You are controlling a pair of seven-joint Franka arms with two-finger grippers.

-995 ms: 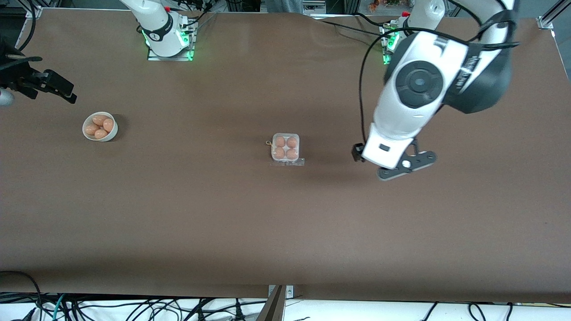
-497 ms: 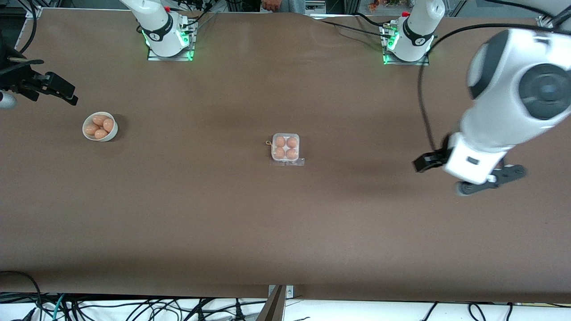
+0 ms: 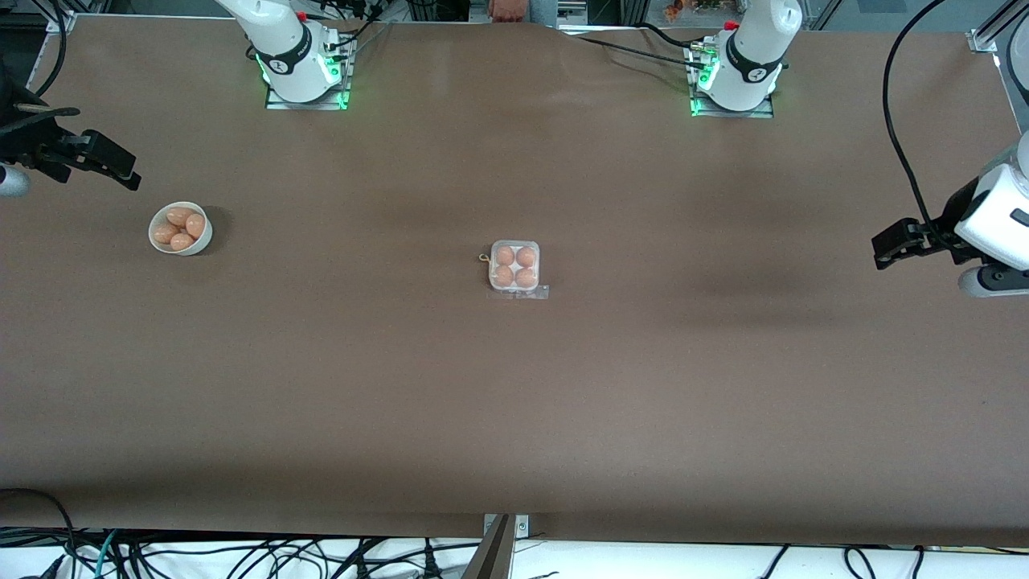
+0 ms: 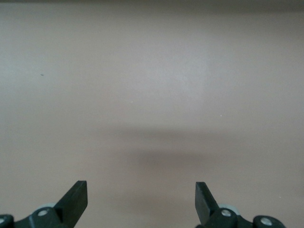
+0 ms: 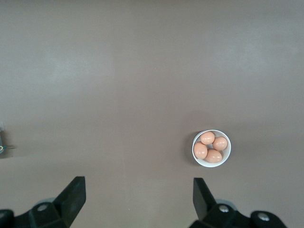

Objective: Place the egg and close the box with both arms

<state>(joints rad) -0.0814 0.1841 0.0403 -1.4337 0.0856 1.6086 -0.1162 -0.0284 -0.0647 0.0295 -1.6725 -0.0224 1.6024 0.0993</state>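
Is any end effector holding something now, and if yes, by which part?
Nothing is held. The left end effector is open over bare table; the right end effector is open too, near the bowl of eggs.

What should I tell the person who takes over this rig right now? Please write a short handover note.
Left tool: open, empty, over bare table at the left arm's end.
Right tool: open, empty, over the table at the right arm's end, near the bowl.
Box: mid-table, an egg in each of its four cells; the clear lid looks shut over them.
Bowl: four eggs inside.
Done: box filled and apparently closed; both arms are clear of it.
Left: probably nothing except checking that the lid is latched.
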